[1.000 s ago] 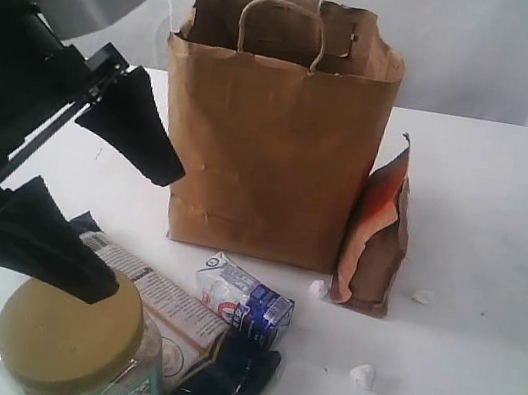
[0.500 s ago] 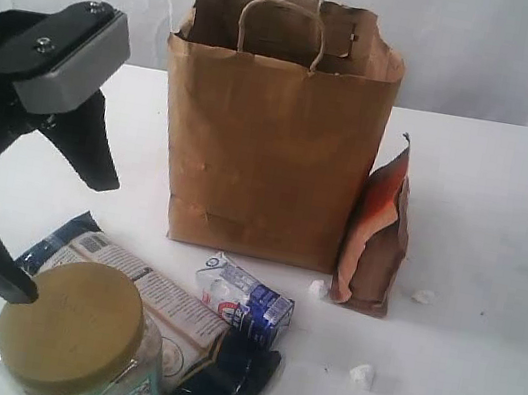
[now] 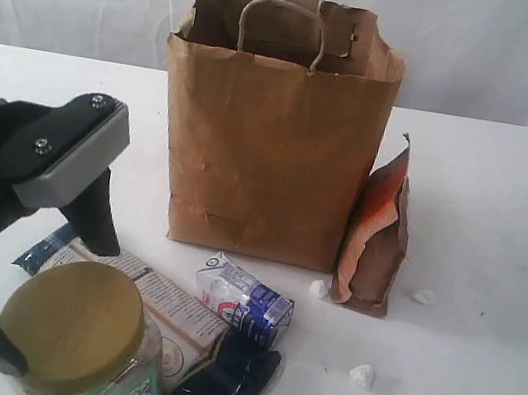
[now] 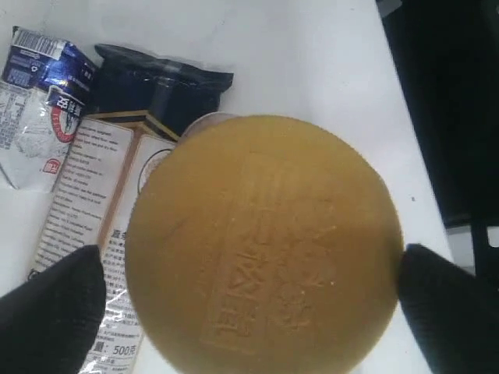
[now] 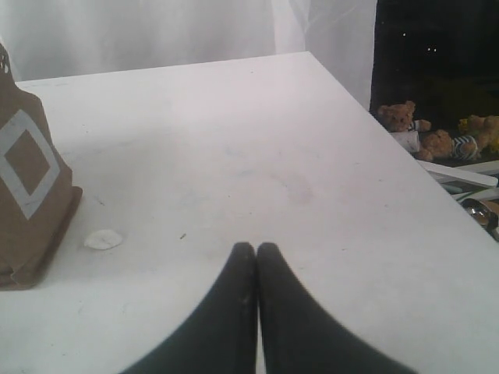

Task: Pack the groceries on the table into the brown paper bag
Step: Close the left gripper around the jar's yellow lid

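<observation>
Left fingers [image 4: 47,312] lowered, spread wide flanking big olive-lidded jar [image 4: 265,241], right fingers [image 5: 234,312] pressed together

Creased matt kraft paper bag [image 3: 272,148], embossed matt jar lid [image 4: 265,249]

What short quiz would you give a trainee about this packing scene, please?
1. True or false: the left gripper is wide open, with one finger on each side of the olive-lidded jar.
2. Where is the orange-brown pouch? A: inside the brown paper bag. B: upright on the table, close beside the bag. C: lying flat under the jar.
3. Fill in: the right gripper hangs over bare table with its jaws ____ and nothing between them.

Key: 1 true; 2 B; 3 shut.
</observation>
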Controlling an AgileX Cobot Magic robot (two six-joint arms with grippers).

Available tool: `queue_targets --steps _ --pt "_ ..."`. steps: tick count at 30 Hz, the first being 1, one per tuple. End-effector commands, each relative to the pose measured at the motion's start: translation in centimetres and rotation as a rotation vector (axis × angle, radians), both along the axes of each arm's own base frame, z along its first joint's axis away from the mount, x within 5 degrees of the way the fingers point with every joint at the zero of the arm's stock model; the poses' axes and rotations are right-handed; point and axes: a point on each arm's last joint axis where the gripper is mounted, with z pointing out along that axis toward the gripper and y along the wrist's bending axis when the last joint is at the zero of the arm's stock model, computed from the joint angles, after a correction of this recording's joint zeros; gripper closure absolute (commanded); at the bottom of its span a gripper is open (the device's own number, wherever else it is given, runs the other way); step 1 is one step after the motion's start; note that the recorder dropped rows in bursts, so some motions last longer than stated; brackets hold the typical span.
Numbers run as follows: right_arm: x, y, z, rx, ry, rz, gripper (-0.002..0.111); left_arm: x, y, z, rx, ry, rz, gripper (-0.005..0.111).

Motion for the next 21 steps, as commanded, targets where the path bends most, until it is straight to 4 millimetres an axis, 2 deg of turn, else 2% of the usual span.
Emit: queue_targets --steps 1,10,21 --pt "0.0 0.0 -0.1 -0.01 -0.002 0.003 0.108 -0.3 -0.5 -1.0 -0.038 -0.014 -0.013 0.002" --pt "0.0 0.0 -0.1 -0.01 -0.002 0.003 0.108 -1.0 -0.5 -2.4 -0.068 0.015 -0.048 0.002" --pt "0.0 0.0 -0.1 -0.01 -0.002 0.003 0.108 -0.7 -0.7 -2.2 -0.099 -0.011 -0.013 0.002"
